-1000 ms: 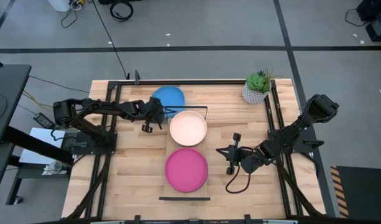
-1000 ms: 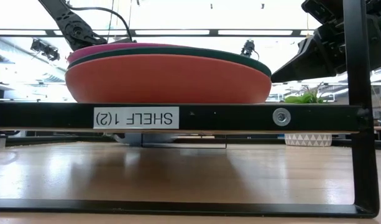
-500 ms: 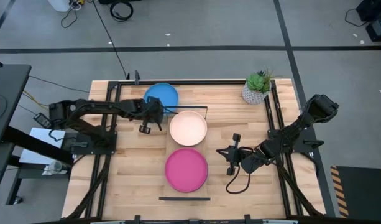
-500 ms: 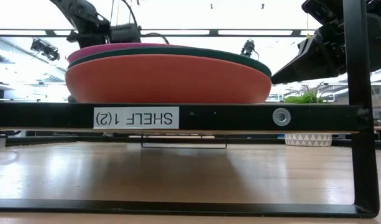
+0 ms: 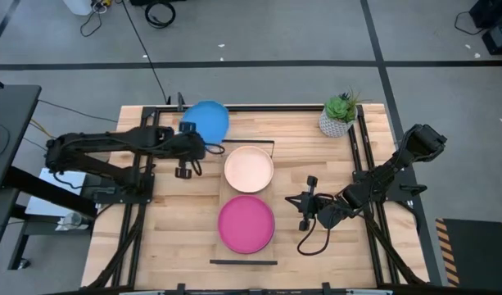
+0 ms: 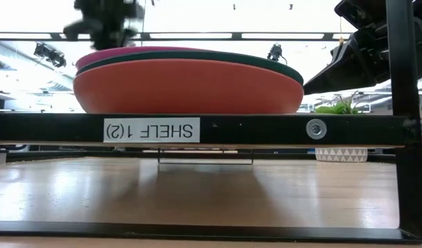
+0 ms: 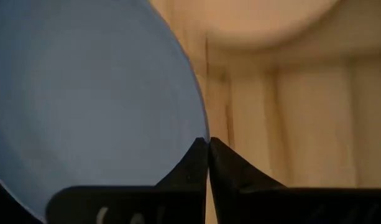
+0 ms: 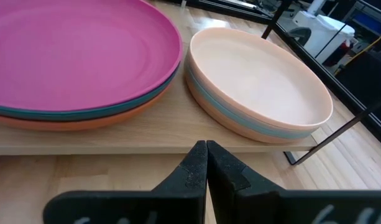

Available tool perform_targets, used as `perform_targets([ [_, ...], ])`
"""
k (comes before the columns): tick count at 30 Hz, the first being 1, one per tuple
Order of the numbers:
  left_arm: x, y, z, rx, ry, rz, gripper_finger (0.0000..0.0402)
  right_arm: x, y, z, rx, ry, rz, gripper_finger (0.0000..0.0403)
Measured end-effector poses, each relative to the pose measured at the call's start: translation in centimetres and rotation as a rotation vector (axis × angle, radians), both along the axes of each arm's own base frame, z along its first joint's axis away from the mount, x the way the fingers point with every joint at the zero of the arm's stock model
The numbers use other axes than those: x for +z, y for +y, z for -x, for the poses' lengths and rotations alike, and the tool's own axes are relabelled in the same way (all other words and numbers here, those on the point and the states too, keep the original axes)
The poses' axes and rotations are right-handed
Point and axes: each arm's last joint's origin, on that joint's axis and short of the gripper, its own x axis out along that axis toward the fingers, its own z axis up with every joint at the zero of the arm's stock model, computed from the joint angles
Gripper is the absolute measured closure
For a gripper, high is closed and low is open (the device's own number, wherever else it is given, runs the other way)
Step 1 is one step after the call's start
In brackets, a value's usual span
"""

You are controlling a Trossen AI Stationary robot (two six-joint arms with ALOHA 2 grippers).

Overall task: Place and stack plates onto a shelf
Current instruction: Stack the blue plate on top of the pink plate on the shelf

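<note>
Left end effector [image 5: 203, 147] clamping round matte blue plate [image 5: 207, 120]

Two plate stacks [image 5: 246, 223] sit on the shelf [image 5: 259, 190], the left hand [image 5: 203, 148] holding another plate [image 5: 208, 120] behind them.

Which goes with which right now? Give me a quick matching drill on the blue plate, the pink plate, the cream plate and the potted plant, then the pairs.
Things:
1. blue plate
2. pink plate
3. cream plate
4. potted plant

States:
A. stands at the table's far right corner
B. tops the stack with teal and orange plates under it
C. shut in the left gripper
D. tops the stack on the shelf nearest the blue plate

The right gripper waits shut beside the pink plate.

Pairs: 1-C, 2-B, 3-D, 4-A
</note>
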Motion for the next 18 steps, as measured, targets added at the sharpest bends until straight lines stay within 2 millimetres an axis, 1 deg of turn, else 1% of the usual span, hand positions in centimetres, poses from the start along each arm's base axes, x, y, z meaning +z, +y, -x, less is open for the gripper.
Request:
perform_targets([
  [5, 3.4, -2.7, -0.8, -0.118, -0.225, -0.022, 0.0395, 0.0, 0.0, 0.0, 0.000, -0.004, -0.001, 0.0389],
  [8, 4.6, -4.7, -1.4, -0.191, -0.343, -0.043, 0.0395, 0.0, 0.0, 0.0, 0.001, -0.002, 0.001, 0.0389],
  [12, 5.0, -7.6, -2.0, -0.308, -0.430, -0.006, 0.0395, 0.0, 0.0, 0.0, -0.001, -0.002, 0.004, 0.0389],
  [18, 4.1, -12.0, -3.1, -0.471, -0.454, 0.037, 0.0393, 0.0, 0.0, 0.0, -0.001, -0.005, 0.003, 0.0389],
])
